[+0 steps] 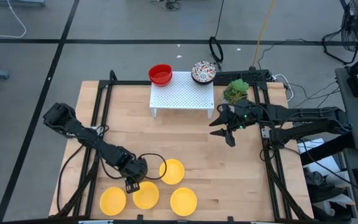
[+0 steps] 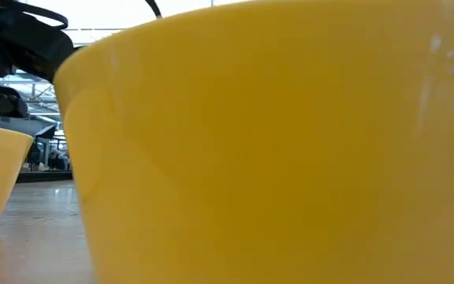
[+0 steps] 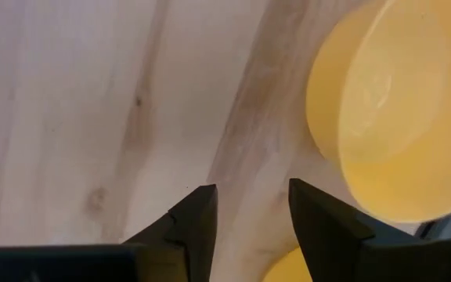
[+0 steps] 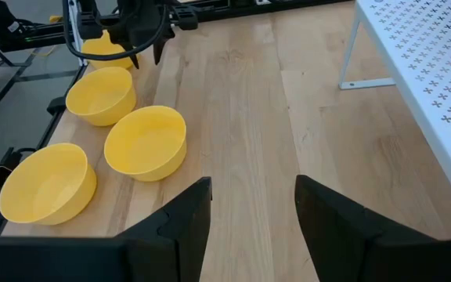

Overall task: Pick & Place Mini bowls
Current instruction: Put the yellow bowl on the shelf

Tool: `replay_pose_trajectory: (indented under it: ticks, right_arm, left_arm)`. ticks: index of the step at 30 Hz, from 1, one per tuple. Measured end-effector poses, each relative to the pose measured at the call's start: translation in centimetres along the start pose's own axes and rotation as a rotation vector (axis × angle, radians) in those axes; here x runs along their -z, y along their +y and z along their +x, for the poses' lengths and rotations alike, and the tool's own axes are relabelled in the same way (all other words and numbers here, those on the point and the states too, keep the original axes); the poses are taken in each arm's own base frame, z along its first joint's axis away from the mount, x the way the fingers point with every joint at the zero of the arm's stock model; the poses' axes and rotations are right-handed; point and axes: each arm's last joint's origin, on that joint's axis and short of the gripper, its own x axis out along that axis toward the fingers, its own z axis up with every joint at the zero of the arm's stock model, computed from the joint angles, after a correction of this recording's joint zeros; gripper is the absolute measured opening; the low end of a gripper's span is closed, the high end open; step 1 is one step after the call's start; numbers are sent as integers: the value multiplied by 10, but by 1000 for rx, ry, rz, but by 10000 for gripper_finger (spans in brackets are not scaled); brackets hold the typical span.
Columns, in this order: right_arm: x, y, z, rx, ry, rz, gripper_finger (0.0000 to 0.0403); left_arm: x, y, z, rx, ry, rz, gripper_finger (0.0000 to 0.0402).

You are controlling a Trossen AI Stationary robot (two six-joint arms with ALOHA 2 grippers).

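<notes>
Clearly our left hand (image 1: 131, 185) is the nearer one: it hangs spread and empty among the four yellow mini bowls (image 1: 146, 195) at the table's (image 1: 241, 180) front edge, closest to the second in the front row. Our right hand (image 1: 228, 134), likewise spread and empty, waits well apart near the white rack (image 1: 182, 93), which carries a red bowl (image 1: 160, 74) and a patterned bowl (image 1: 203, 71).
</notes>
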Motion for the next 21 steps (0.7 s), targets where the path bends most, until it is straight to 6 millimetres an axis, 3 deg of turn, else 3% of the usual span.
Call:
replay_pose_trajectory:
  ticks: [7, 15, 21]
  right_arm:
    - [0, 0, 0, 0, 0, 11, 171]
    - [0, 0, 0, 0, 1, 26, 171]
    - [0, 0, 0, -2, 2, 27, 171]
  left_arm:
    - [-12, 6, -2, -16, -80, -1, 161]
    - [-28, -8, -6, 125, -241, 109, 161]
    - [-19, -13, -4, 128, -211, 145, 161]
